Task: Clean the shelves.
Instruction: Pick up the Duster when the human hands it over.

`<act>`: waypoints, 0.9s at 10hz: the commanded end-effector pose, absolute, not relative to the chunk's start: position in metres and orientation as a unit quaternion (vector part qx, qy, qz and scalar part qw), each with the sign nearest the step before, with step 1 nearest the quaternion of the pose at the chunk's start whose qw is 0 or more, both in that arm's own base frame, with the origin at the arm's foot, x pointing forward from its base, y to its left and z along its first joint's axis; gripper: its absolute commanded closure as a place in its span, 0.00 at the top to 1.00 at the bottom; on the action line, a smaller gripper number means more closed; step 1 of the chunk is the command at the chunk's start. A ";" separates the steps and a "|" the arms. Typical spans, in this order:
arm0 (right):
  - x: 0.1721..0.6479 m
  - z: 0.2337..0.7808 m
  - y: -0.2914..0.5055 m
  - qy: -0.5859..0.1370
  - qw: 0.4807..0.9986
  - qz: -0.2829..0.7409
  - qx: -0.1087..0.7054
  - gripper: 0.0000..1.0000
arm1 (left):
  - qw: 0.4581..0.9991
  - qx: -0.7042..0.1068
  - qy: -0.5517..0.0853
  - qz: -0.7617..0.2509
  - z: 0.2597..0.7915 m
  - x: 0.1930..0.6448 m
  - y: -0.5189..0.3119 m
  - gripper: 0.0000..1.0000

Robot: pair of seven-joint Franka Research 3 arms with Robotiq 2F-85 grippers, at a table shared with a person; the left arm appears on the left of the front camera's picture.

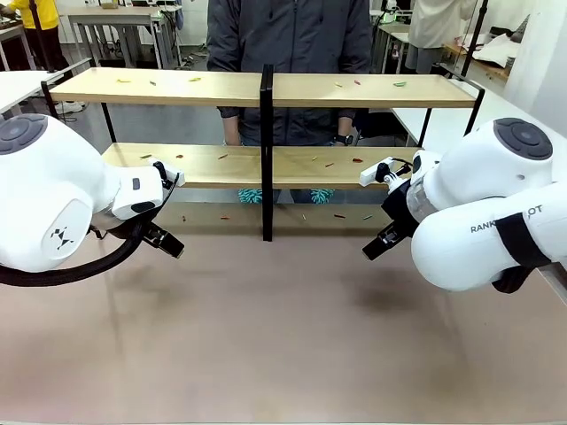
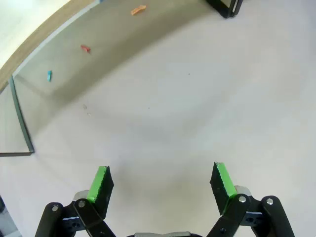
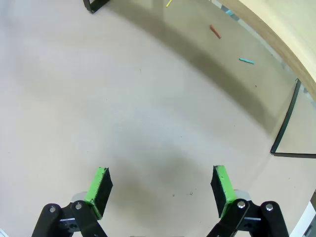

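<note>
The shelves (image 1: 204, 87) stand across the far half of the table: two long light wooden boards on a thin black frame with a black centre post (image 1: 266, 150). Small coloured scraps lie on both boards and on the table under them. My left gripper (image 1: 166, 240) hangs low over the table in front of the shelves' left half. In the left wrist view it (image 2: 163, 182) is open and holds nothing. My right gripper (image 1: 377, 245) mirrors it before the right half, and in its own wrist view it (image 3: 160, 190) is open and holds nothing too.
A person in a dark jacket (image 1: 292, 35) stands behind the shelves, with two teal tufts (image 1: 251, 195) showing below the lower board. On the table lie scraps, an orange (image 2: 138, 9) and a red one (image 3: 215, 31) among them. Bare tabletop (image 1: 283, 336) spreads in front of the arms.
</note>
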State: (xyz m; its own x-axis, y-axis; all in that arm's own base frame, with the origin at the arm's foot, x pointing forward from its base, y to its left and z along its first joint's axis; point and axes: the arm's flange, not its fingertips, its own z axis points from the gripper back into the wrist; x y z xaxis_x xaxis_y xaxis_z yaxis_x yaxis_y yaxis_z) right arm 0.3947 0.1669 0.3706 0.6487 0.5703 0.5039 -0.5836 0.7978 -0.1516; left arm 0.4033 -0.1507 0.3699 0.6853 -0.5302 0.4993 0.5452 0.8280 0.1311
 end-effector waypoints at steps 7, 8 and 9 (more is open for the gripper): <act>0.388 0.385 0.169 -0.282 0.901 0.328 0.017 1.00 | 0.914 0.022 -0.287 -0.286 0.381 0.387 -0.144 1.00; 0.373 0.423 0.168 -0.305 0.893 0.331 0.011 1.00 | 0.900 0.033 -0.325 -0.288 0.414 0.363 -0.135 1.00; 0.351 0.483 0.155 -0.337 0.885 0.321 -0.008 1.00 | 0.868 0.056 -0.395 -0.295 0.468 0.328 -0.122 1.00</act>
